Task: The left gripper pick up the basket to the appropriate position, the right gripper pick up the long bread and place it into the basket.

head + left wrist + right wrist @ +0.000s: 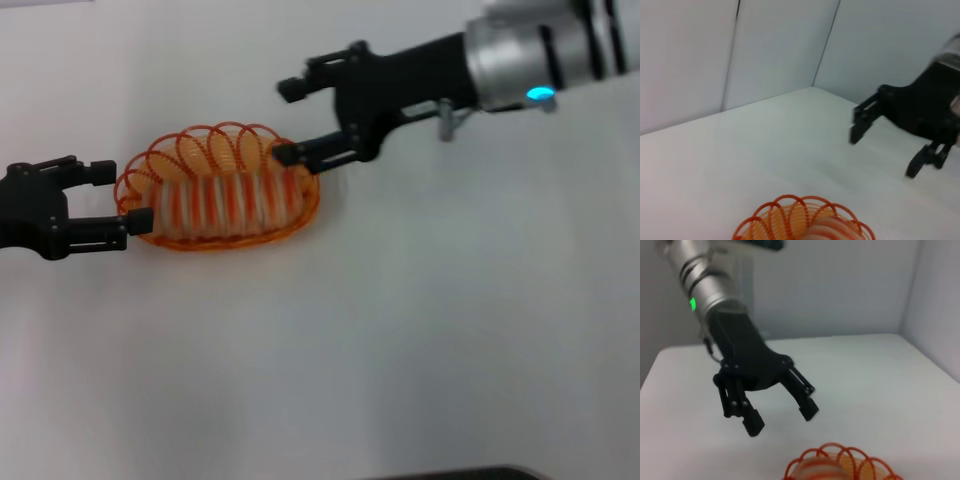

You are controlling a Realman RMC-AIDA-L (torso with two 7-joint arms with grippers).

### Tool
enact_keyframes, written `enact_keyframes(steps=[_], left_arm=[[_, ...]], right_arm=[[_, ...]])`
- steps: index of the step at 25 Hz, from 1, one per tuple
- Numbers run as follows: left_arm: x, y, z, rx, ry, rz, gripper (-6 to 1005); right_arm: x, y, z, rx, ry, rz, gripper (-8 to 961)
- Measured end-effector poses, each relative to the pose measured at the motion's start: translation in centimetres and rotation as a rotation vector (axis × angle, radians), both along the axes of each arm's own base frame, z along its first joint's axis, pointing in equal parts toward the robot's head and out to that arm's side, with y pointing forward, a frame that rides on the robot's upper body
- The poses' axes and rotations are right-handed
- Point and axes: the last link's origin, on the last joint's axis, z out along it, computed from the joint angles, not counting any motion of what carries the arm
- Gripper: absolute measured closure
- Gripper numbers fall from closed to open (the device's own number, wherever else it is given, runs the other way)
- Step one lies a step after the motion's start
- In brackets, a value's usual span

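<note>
Bread [225, 205] already in basket [300, 222], long axis along basket's long axis, running left to right across table [400, 350]

Right tool [290, 122]: fingers spread wide, empty, at basket's right end; lower finger tip over or touching the rim there, upper finger well clear beyond the far side. Contact not confirmable from head view; left wrist view suggests tool raised above table

Left tool [125, 197]: fingers parted, both above basket's left end; not gripping it

Judgement: placement done; remaining move is withdrawal. Bread lies left of right tool, so clear path runs up and to the right, away from the rim loops

Risk: lower finger snagging a wire loop and dragging basket
</note>
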Motion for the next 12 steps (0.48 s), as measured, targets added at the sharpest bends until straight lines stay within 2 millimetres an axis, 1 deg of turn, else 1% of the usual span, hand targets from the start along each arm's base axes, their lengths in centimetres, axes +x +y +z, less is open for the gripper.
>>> enact_keyframes(steps=[5,8,12], left_arm=[[-0.1,0.4,-0.4,0.018,0.007,0.011,104],[-0.1,0.8,-0.8,0.020,0.008,0.016,103],[-0.2,0.9,-1.1,0.015,0.019,0.019,103]], right_arm=[[4.7,-2.1,2.1,0.005,0.071,-0.142,176],[6.7,-3.5,2.9,-0.003,0.102,-0.203,176],[8.9,-5.3,3.1,-0.025,0.099,-0.274,176]])
